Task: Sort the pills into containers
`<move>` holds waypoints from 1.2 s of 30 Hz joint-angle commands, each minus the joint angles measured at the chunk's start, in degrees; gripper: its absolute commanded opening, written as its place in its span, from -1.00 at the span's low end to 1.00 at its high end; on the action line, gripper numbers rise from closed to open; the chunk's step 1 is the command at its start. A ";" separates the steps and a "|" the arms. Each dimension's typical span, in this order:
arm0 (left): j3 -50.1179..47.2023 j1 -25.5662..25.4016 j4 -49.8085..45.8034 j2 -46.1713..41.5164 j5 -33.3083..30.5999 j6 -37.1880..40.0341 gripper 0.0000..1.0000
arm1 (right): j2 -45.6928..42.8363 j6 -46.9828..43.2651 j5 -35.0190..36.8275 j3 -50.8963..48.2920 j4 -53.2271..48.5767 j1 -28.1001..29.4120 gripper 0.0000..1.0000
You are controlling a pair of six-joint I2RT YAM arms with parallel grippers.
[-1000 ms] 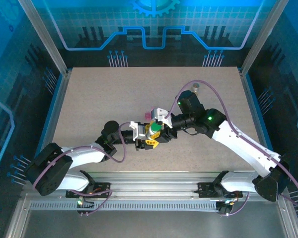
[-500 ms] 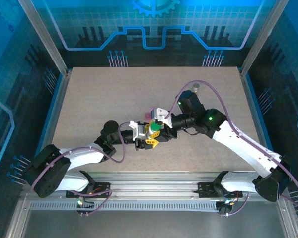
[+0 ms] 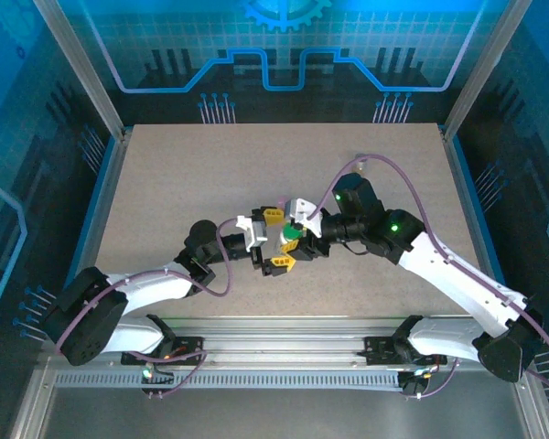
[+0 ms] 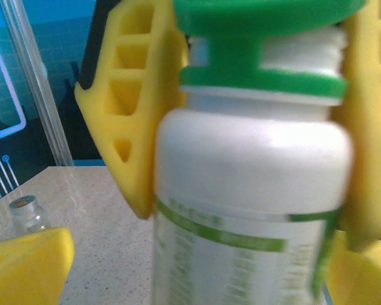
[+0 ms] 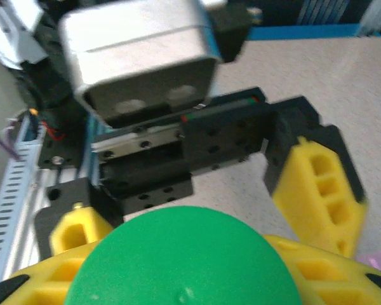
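The white bottle [image 4: 247, 171] with its green cap [image 5: 184, 260] is held upright above the table's middle [image 3: 291, 240]. My right gripper [image 3: 298, 234] is shut on it from above, its yellow fingers [image 4: 136, 127] clamped on the cap and neck. My left gripper [image 3: 278, 240] is open around the bottle's body, one yellow finger [image 4: 25, 267] well off the label and the other [image 5: 317, 184] beside the cap. A small capped vial [image 4: 28, 213] stands far back on the table. A bit of the pink box [image 5: 378, 259] shows past the cap. The pills are out of view.
The speckled table [image 3: 192, 174] stretches wide to the left and back. Purple cables [image 3: 384, 169] loop over both arms. Metal frame posts [image 3: 110, 119] and a front rail [image 3: 284, 334] border the workspace.
My left gripper has opened wide and let go of the bottle. The right gripper keeps its hold and has shifted a little.
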 commanded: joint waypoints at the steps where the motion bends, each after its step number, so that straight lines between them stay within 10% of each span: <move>1: 0.17 0.01 0.72 -1.02 -4.86 1.66 0.98 | -1.56 5.10 9.89 -1.55 4.30 -2.54 -0.62; 8: -0.25 0.08 -9.58 -5.60 -35.41 -8.70 0.98 | 0.62 26.49 37.44 -9.92 17.98 -11.17 -0.49; 14: 3.04 0.09 -23.09 -11.58 -50.52 -17.08 0.98 | 8.68 37.04 44.31 -12.45 25.32 -15.24 -0.52; 31: 4.01 0.10 -28.22 -12.39 -49.75 -20.29 0.98 | 30.89 42.47 50.53 -10.57 40.25 -15.59 -0.44; 36: 4.68 0.03 -27.53 -10.55 -48.12 -21.42 0.98 | 32.70 43.86 50.60 -9.19 38.22 -15.65 0.11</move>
